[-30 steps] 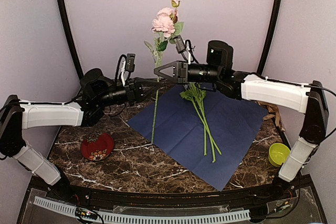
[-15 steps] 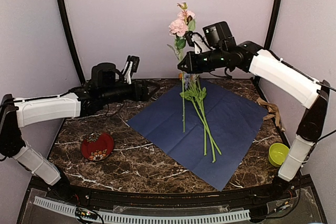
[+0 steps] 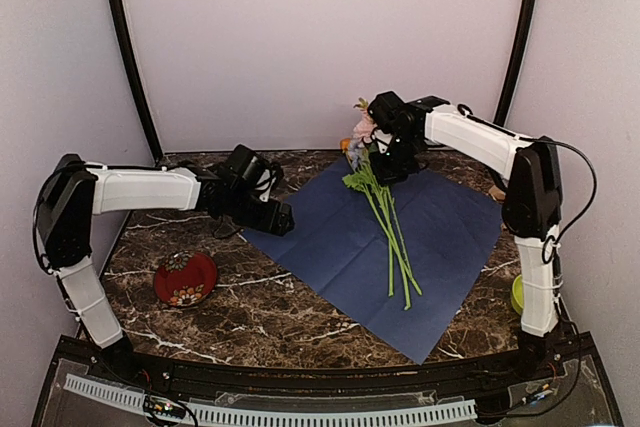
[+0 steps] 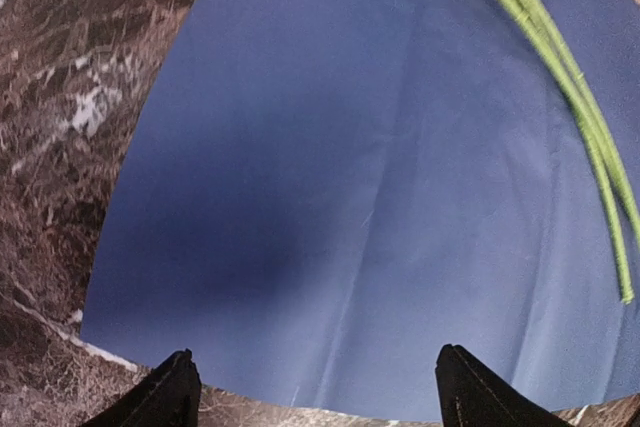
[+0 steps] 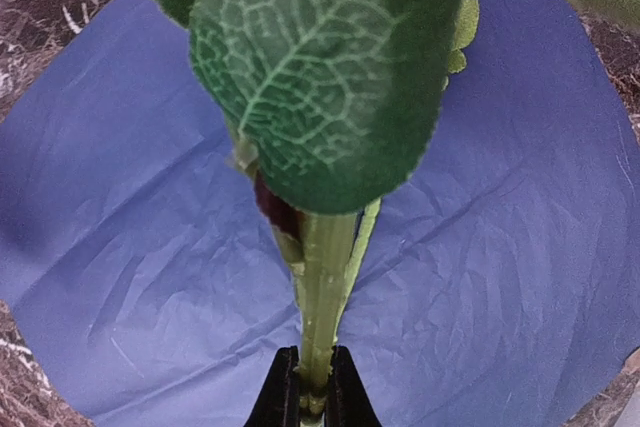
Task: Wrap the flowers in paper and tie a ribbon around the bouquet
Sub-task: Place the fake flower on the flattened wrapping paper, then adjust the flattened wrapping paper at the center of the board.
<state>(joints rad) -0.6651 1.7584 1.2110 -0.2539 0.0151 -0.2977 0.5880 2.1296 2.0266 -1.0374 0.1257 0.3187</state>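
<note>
The paper [image 3: 440, 237] lies flat on the table, navy face up. Several green stems of the flowers [image 3: 395, 247] lie along it, also visible at the left wrist view's top right [image 4: 570, 77]. My right gripper [image 3: 388, 169] is low over the paper's far corner, shut on a pink flower's stem [image 5: 325, 287]. Its leaf [image 5: 320, 77] fills the top of the right wrist view and its pink head [image 3: 362, 129] points back-left. My left gripper [image 3: 280, 219] hangs open and empty at the paper's left corner [image 4: 360, 197]. A tan bit of the ribbon [image 3: 497, 192] peeks out behind the right arm.
A red patterned dish [image 3: 185, 279] sits on the marble at the front left. A lime-green cup [image 3: 522, 294] stands at the right edge beside the right arm's base. Purple walls and black poles close the back.
My left gripper let go of the pink flower's stem, opened and dropped to the paper's left corner. My right gripper carried the flower from upright in the air down to the paper's far corner.
</note>
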